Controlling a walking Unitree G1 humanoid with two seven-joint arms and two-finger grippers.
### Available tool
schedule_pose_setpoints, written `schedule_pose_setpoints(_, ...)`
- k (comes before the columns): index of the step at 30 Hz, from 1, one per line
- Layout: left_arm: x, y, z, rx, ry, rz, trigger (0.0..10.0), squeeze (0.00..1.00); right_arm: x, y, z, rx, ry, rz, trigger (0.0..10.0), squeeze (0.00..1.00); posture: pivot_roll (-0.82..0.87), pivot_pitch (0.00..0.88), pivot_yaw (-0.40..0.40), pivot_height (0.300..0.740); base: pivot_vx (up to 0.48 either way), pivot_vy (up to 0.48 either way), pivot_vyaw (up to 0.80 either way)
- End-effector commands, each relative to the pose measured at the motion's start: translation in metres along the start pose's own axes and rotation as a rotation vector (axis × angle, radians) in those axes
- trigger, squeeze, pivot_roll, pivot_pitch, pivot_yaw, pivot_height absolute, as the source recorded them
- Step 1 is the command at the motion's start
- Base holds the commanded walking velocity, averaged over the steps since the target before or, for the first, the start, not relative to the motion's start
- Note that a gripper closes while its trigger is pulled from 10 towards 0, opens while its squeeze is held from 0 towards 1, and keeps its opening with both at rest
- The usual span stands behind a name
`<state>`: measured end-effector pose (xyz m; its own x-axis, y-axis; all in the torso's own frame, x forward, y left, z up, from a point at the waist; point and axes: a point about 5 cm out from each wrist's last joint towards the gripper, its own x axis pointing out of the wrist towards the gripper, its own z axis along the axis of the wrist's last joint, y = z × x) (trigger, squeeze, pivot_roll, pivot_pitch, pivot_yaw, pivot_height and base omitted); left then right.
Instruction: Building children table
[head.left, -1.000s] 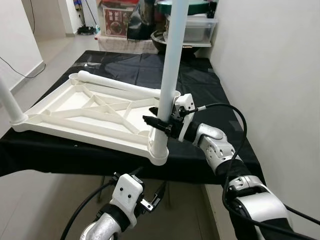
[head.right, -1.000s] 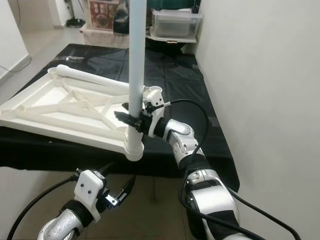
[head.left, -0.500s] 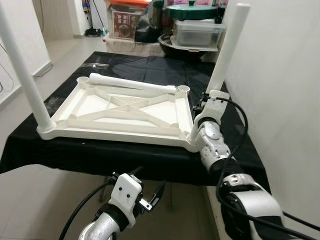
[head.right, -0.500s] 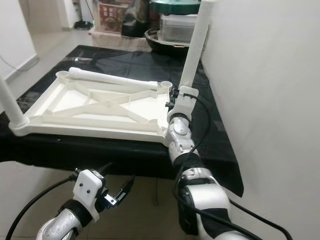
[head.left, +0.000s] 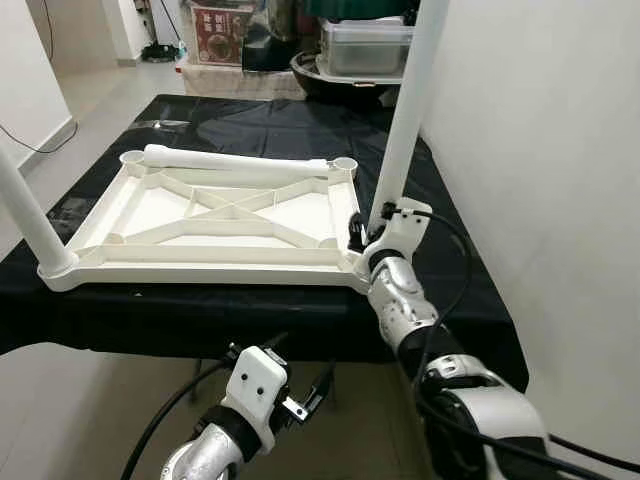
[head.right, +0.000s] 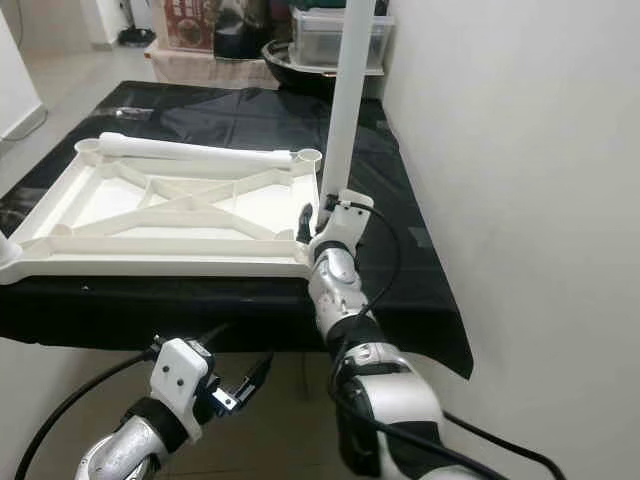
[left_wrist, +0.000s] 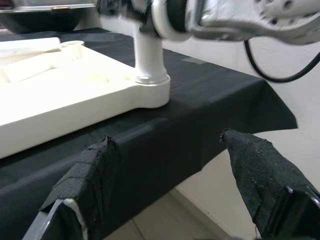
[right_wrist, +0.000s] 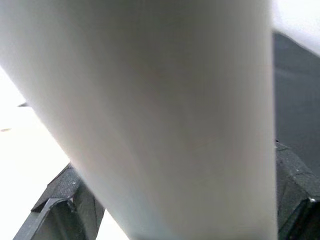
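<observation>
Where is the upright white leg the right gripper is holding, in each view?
Left eye view: the leg rises right of centre from the tabletop's near right corner.
Right eye view: centre.
Left wrist view: its base, upper middle.
Right wrist view: close-up between the right gripper's fingers.
Shared landmark: black cloth.

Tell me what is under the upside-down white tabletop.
Under the tabletop lies a black cloth over a bench, hanging past its front edge. What the bench is made of is hidden. The right gripper grips the corner leg.

Upturned tabletop (head.left: 210, 215) on cloth-covered bench (head.left: 300, 130); upright legs (head.left: 408, 110) at near corners.
</observation>
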<state>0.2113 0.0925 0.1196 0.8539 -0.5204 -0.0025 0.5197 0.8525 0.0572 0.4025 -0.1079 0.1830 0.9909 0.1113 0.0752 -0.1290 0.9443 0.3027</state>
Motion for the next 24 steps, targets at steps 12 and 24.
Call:
schedule_pose_setpoints(12,0.000,-0.003,-0.004,-0.007,0.019,-0.011,10.0,0.00,-0.020,0.009,0.025,-0.070,0.147,0.970,10.0,0.00,0.14,0.057,-0.077,0.740,0.000,0.000,0.00)
schedule_pose_setpoints(24,-0.002,-0.005,-0.005,-0.009,0.024,-0.013,10.0,0.00,-0.039,0.039,0.006,-0.091,0.279,1.388,0.0,0.00,0.16,0.049,-0.080,0.740,0.000,0.000,0.00)
